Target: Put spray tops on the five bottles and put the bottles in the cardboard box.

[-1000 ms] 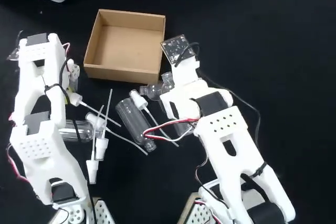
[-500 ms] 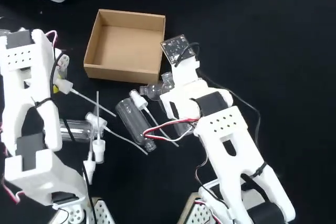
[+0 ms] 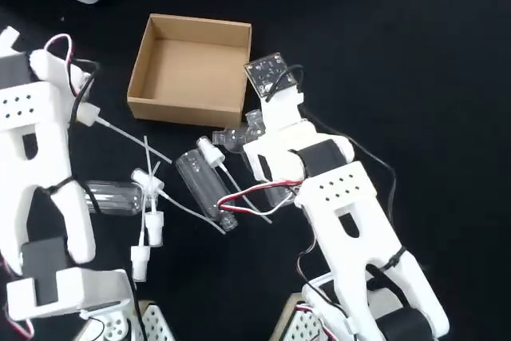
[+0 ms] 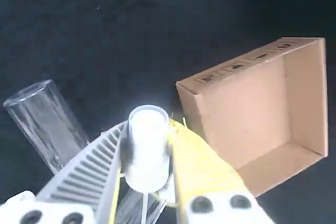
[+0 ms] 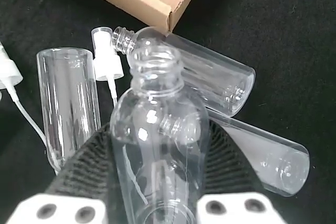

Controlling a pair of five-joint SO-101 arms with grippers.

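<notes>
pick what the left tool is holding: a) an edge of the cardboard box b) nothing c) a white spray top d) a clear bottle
c: the left tool is shut on a white spray top, its thin tube sticking out; the clear bottle sits in the right tool.

Faint dark printed marks (image 4: 233, 67) along rim edge of cardboard box (image 4: 236, 114), too small to read, no legible text, numbers or signs.
</notes>
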